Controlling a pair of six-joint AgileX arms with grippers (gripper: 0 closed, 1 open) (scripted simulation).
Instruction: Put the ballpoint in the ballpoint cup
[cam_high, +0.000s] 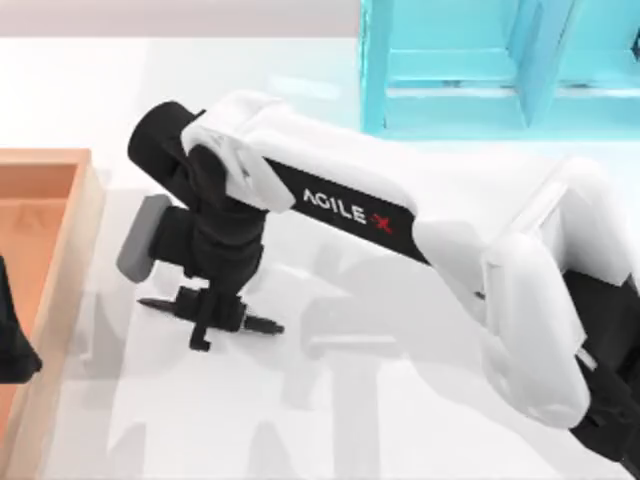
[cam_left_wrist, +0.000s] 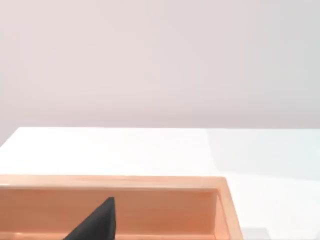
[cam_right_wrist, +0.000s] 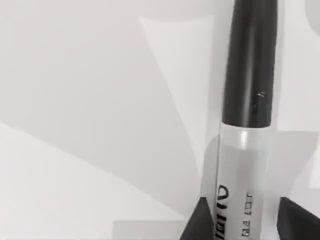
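Observation:
The ballpoint (cam_high: 262, 324) lies flat on the white table, left of the middle, its black ends sticking out on both sides of my right gripper (cam_high: 213, 320). In the right wrist view the ballpoint (cam_right_wrist: 248, 75) shows a black barrel and a white-grey labelled band. My right gripper (cam_right_wrist: 245, 222) is open and straddles that band. One dark fingertip (cam_right_wrist: 200, 222) is at the band's edge, and the other stands a little apart from it. The ballpoint cup is out of view. My left gripper (cam_high: 10, 345) is parked over the wooden tray at the far left.
A wooden tray (cam_high: 85, 230) runs along the table's left edge, and its rim (cam_left_wrist: 150, 181) shows in the left wrist view. A large cyan shelf unit (cam_high: 480, 70) stands at the back right. My right arm spans the table from the right side.

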